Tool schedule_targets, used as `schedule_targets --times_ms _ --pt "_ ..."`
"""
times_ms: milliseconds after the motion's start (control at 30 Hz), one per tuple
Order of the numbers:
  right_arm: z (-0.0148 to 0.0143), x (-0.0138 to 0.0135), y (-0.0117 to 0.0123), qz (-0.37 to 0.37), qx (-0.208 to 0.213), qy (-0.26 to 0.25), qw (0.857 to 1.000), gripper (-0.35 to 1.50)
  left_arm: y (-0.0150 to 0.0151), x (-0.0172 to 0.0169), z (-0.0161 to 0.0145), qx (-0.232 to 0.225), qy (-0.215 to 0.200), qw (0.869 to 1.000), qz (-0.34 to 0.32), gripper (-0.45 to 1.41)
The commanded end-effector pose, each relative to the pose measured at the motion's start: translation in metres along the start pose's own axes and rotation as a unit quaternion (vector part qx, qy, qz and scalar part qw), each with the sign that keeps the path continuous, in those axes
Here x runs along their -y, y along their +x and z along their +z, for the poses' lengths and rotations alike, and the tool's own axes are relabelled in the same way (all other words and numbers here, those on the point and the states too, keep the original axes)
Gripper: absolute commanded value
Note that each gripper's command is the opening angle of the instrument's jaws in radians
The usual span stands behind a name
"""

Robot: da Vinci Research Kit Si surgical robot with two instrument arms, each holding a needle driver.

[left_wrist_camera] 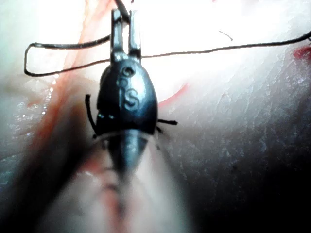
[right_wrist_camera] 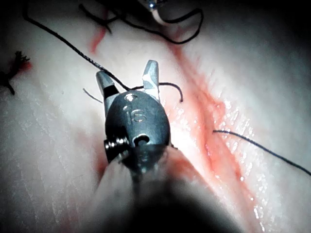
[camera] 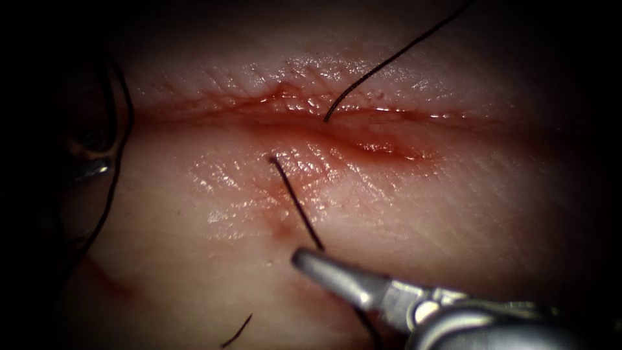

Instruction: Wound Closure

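Note:
The cut [camera: 363, 146] runs across the tissue [camera: 453, 214]. Thread [camera: 295, 201] leaves the tissue just below the cut and passes under my right tool [camera: 299, 257]. In the right wrist view that tool [right_wrist_camera: 127, 75] is open, with the thread [right_wrist_camera: 167, 85] lying across between its jaws, ungripped. A second strand [camera: 389, 61] rises from the cut to the upper right. My left tool [camera: 91, 170] sits at the far left among thread loops. Its jaws [left_wrist_camera: 124, 19] pinch a dark piece thicker than the thread, apparently the needle [left_wrist_camera: 122, 8], clear of the tissue.
Red fluid [camera: 285, 230] stains the tissue around the cut and below it. A loose cut end of thread [camera: 236, 330] lies near the lower edge. Thread loops [left_wrist_camera: 53, 46] spread beside the left tool. A tied, trimmed stitch knot lies apart on the tissue.

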Motion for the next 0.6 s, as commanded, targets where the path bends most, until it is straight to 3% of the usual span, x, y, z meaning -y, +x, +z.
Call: schedule_targets --times_ms 33,300,600 --pt "0.0013 -0.0019 -0.0014 -0.006 0.0 -0.002 1.0 1.31 -0.0006 -0.0002 0.0006 0.0 0.0 1.0 0.0 -0.45" --pt "0.0048 -0.0045 -0.0055 -0.012 0.012 -0.018 1.0 1.38 -0.0006 -0.0002 0.0005 0.001 -0.001 1.0 0.0 -0.45" --pt "0.009 -0.0049 -0.0097 -0.02 0.042 -0.022 0.999 1.36 -0.0007 -0.0003 0.0007 0.001 0.0 1.0 0.0 -0.45"
